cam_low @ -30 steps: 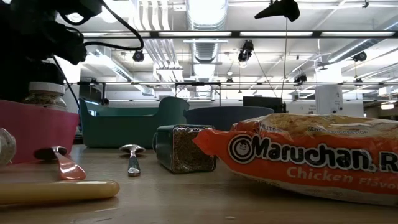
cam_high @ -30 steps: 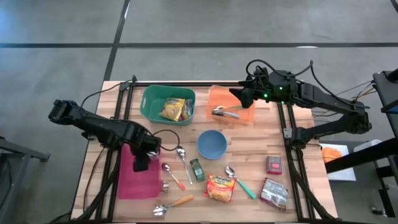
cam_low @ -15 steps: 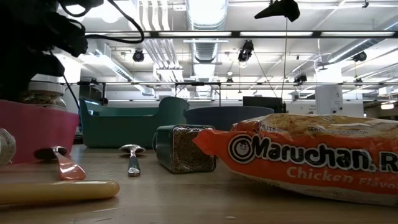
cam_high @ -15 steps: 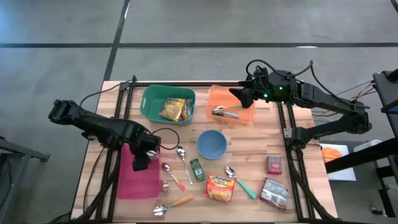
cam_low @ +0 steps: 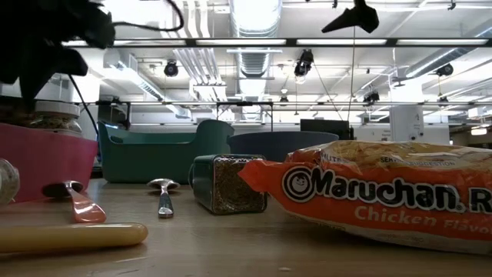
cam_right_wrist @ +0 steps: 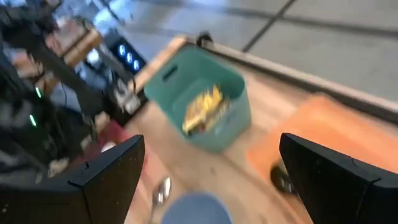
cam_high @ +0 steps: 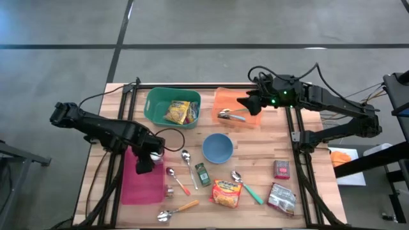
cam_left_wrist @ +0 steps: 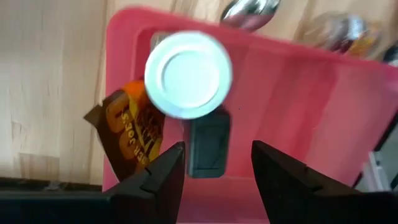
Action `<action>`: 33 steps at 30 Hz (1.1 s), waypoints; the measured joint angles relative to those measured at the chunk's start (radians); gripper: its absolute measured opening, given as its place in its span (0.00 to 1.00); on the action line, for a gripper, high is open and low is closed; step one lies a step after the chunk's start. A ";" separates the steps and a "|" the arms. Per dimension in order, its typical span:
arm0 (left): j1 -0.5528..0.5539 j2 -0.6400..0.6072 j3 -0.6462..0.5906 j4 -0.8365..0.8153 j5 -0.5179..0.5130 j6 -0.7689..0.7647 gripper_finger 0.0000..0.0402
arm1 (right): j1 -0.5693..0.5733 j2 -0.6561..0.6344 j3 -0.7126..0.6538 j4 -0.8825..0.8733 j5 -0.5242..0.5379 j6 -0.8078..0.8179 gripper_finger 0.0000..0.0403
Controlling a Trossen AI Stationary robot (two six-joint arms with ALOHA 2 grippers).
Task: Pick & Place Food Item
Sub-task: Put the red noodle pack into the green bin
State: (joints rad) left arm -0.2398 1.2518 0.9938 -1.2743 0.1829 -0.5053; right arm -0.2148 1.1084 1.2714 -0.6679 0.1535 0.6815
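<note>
A jar with a white lid [cam_left_wrist: 188,74] stands upright in the pink bin [cam_high: 146,186], beside an orange-brown packet [cam_left_wrist: 127,134] and a dark flat item [cam_left_wrist: 208,149]. In the low view the jar [cam_low: 50,117] rises above the bin's rim [cam_low: 46,158]. My left gripper [cam_left_wrist: 217,149] hangs open above the bin, pointing down, clear of the jar; from overhead it [cam_high: 144,163] covers the bin's far end. My right gripper [cam_high: 246,102] hovers open over the orange bin [cam_high: 252,118], its fingers spread wide [cam_right_wrist: 211,143].
A green bin [cam_high: 156,108] with yellow packets stands at the back. A blue bowl [cam_high: 217,148], a green spice jar [cam_high: 202,174], a ramen packet [cam_high: 226,193], several spoons and two packets [cam_high: 282,168] lie across the table's middle and right.
My left gripper has risen straight up from the pink bin, still open, leaving the jar standing there. My right gripper has tipped a little while staying over the orange bin.
</note>
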 joint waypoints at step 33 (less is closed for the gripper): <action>0.013 0.000 0.212 0.242 -0.228 0.053 0.47 | 0.382 0.006 -0.184 -0.617 0.002 0.815 0.91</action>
State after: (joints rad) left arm -0.2272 1.2522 1.2057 -1.0320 -0.0452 -0.4527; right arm 0.1674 1.1149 1.0874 -1.2848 0.1553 1.4961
